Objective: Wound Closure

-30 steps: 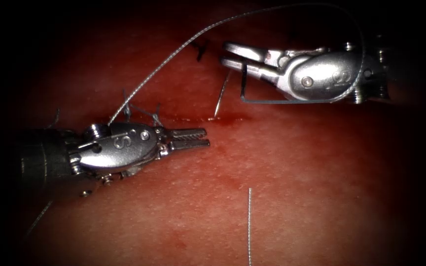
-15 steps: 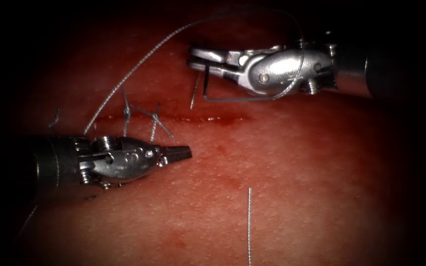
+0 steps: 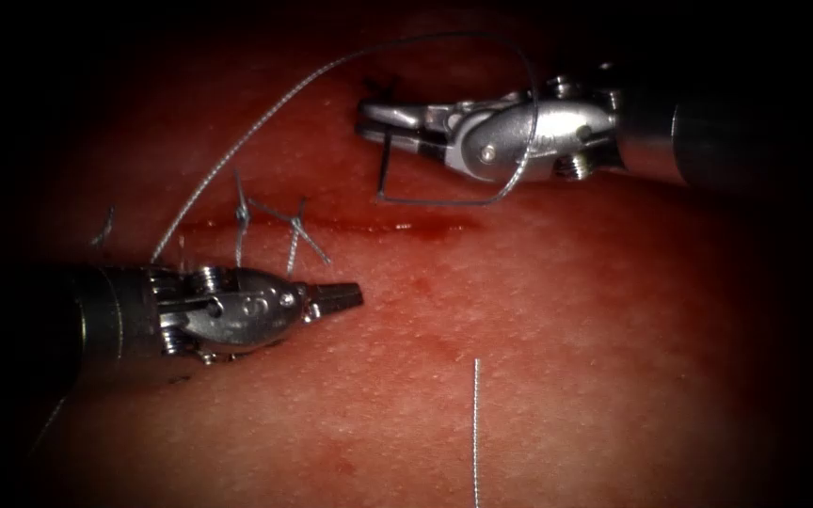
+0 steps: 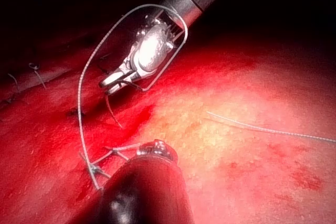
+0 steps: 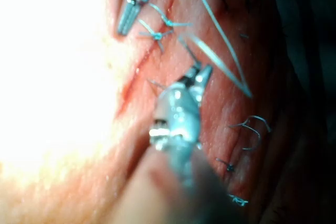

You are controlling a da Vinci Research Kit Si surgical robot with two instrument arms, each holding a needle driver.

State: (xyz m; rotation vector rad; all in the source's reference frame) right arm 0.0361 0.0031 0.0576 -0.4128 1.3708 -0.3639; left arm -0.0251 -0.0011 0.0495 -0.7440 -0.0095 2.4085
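Loose thread (image 3: pixel 475 423): cut length lying nearest on the tissue (image 3: pixel 566 357), right of centre, touching neither tool.
Left tool (image 3: pixel 342 297): near side of the cut, low over the tissue, pointing right; jaws together, clamped on nothing.
Stitches (image 3: pixel 270 221): tied across the left part of the cut, just beyond the left tool, with short ends standing up.
Cut (image 3: pixel 406 226): open stretch right of the stitches, wet with red fluid (image 3: pixel 430 227).
Needle (image 3: pixel 383 169): hanging from the right tool on the far side of the cut, clear of the tissue; grip point along the curve hard to tell, seemingly near one end.
Right tool (image 3: pixel 378 120): far, reaching in from the right, jaws clamped on the needle.
Thread (image 3: pixel 265 108): one long arc, looping round the right tool, then sweeping far and left, down to the stitches beside the left tool.
Step, as judged: between bites, needle in the air and loaded.
Next move, as judged: calls for the tip squared to the far edge of the open stretch, with the slack loop kept off the jaws.
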